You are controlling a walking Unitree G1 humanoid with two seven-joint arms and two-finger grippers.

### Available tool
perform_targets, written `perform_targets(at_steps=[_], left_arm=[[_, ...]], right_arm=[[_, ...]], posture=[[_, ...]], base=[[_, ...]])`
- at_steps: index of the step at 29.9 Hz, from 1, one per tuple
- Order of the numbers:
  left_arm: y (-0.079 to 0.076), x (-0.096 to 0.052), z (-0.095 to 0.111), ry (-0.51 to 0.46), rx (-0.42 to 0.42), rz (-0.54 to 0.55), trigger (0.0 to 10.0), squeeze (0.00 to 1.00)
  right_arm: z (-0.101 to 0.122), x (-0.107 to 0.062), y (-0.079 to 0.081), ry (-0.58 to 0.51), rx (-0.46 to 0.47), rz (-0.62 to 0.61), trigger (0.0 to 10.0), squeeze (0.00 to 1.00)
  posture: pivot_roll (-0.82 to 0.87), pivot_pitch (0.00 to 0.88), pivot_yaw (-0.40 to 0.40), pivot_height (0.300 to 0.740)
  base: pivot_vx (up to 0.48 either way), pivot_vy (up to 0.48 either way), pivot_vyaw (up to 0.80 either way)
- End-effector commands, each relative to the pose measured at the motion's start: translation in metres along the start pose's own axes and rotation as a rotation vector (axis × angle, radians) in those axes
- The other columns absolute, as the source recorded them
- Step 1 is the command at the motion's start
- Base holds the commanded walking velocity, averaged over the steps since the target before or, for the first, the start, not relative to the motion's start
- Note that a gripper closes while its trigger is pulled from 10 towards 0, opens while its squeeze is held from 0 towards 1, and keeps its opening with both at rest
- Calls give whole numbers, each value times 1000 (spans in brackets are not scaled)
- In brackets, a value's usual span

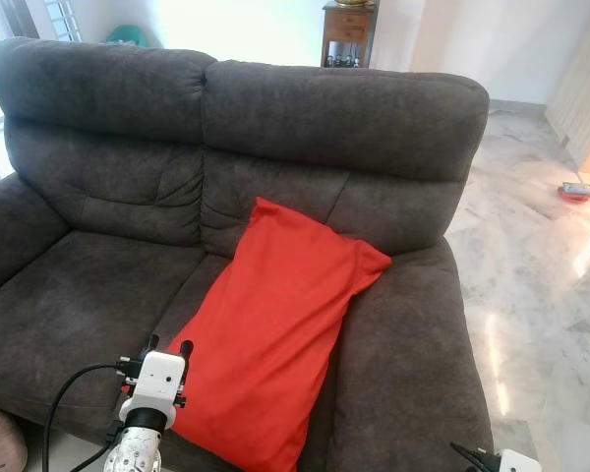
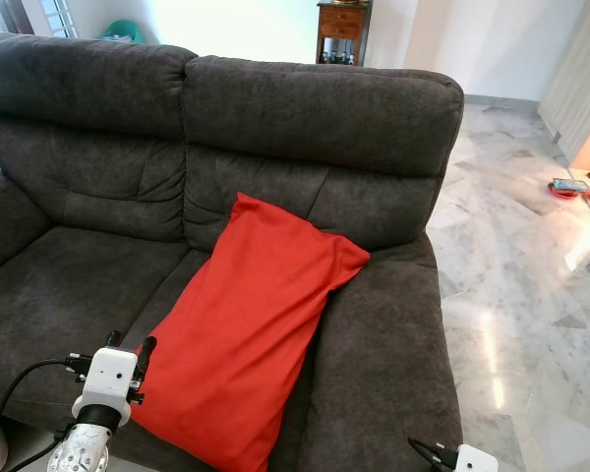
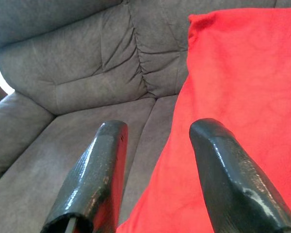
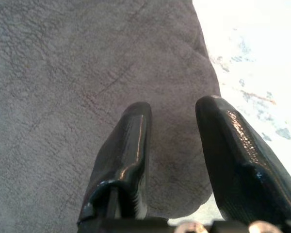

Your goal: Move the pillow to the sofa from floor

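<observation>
Red and plump, the pillow [image 1: 270, 324] lies on the dark grey sofa [image 1: 98, 295], its top corner leaning against the backrest and its lower end hanging over the seat's front edge. The left end effector [image 3: 157, 141] hovers just beside the pillow's lower left edge, fingers apart and holding nothing. The right end effector [image 4: 173, 124] hangs over the sofa's right armrest [image 4: 63, 97], fingers apart too, marble floor [image 1: 541, 285] beyond.

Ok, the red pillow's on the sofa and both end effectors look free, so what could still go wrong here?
1. The red fabric pillow lies tilted, its lower corner at the dark grey sofa's front edge; it might slide off.
2. The open left end effector hovers right beside the pillow; pulling back carelessly could snag it.
3. The open right end effector hangs over the sofa's armrest.
</observation>
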State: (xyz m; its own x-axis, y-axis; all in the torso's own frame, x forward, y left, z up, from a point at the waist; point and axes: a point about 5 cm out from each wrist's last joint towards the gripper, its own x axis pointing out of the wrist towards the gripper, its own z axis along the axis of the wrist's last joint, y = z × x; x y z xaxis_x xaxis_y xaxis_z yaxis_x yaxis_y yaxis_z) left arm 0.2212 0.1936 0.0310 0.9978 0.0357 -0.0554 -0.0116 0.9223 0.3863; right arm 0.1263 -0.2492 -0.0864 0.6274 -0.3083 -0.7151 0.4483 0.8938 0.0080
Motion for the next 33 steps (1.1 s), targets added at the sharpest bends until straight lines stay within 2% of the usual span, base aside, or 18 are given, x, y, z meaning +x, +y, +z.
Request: perform_targets(at_steps=[1, 13, 22, 26, 29, 33], left_arm=[[-1, 0, 1, -4, 7, 1, 10000, 0], [-1, 1, 0, -5, 3, 1, 10000, 0], [6, 5, -2, -1, 7, 19, 10000, 0], [7, 7, -6, 34, -9, 25, 10000, 0], [8, 3, -22, 124, -46, 25, 10000, 0], [9, 1, -25, 141, -54, 39, 10000, 0]], right_arm=[[1, 1, 0, 5, 9, -1, 10000, 0], [2, 2, 3, 8, 1, 9, 10000, 0], [1, 2, 2, 18, -11, 7, 10000, 0], [1, 2, 3, 18, -10, 9, 10000, 0], [1, 2, 8, 17, -11, 18, 10000, 0], [1, 3, 13, 17, -11, 28, 10000, 0]], posture=[[97, 0, -26, 740], [91, 0, -28, 740], [90, 0, -26, 740], [91, 0, -24, 740], [89, 0, -20, 740], [95, 0, -20, 740]], base=[[-247, 0, 0], [-41, 0, 0], [0, 0, 0], [0, 0, 0], [0, 0, 0], [0, 0, 0]])
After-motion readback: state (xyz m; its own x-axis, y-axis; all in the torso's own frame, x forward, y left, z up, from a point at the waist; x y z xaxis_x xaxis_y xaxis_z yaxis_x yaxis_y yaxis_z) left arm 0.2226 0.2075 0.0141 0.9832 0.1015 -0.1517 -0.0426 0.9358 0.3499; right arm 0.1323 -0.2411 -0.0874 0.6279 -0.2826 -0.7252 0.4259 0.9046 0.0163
